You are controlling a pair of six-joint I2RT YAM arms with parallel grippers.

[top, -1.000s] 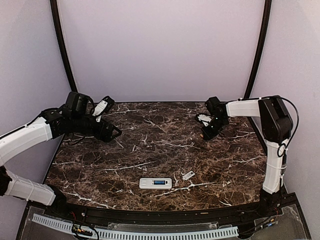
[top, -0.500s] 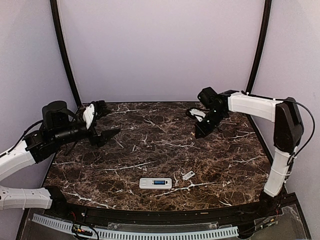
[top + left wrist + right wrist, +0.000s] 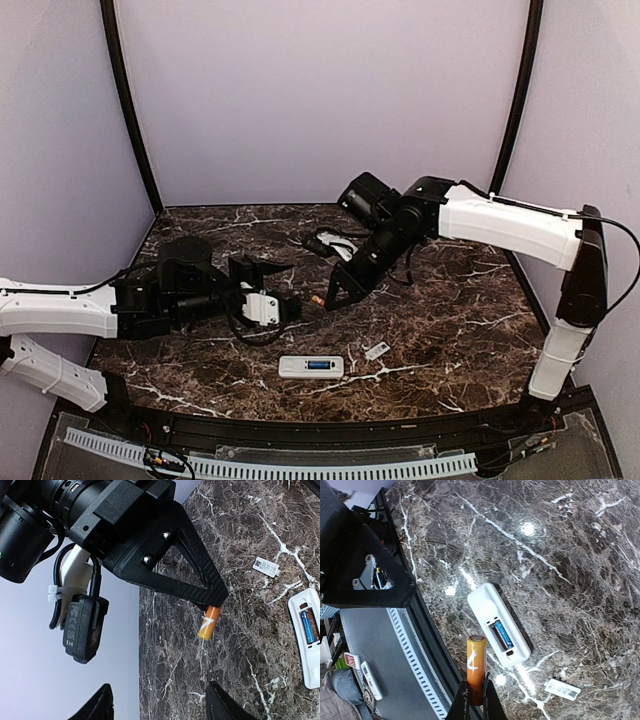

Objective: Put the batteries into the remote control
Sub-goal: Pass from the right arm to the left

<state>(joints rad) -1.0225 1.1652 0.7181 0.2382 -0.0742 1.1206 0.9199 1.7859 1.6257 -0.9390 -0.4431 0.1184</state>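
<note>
While the top view shows the battery (image 3: 316, 298) only as an orange speck at the right gripper (image 3: 329, 299) tip, both wrist cams resolve it. It's an orange cylinder with a white mark on the label. The right fingers are clamped on one end and most of the body sticks out past the tips.

Left wrist cam sees that grip side-on, battery hanging clear above the marble. It also shows its own fingertips at the bottom of frame, spread apart with nothing between them, so left gripper (image 3: 286, 290) is open and empty. Top view can't confirm that gap clearly.

Right wrist cam gives the best look at the remote control (image 3: 499, 624): slim white body, back up, compartment uncovered. One slot holds a blue cell (image 3: 503, 634); can't tell what's in the one beside it. In the top view it's just a blue patch.

Layout from above:
- Both grippers meet mid-table (image 3: 450, 330), with the battery just beside the left fingers.
- Remote lies flat near the front edge, parallel to it and well apart from the battery.
- Bare marble between grippers and remote, plus open surface right and behind.
- Small white cover piece (image 3: 377, 351) sits just right of the remote, not touching.
- White slotted strip (image 3: 270, 466) runs along beyond the front lip.
</note>
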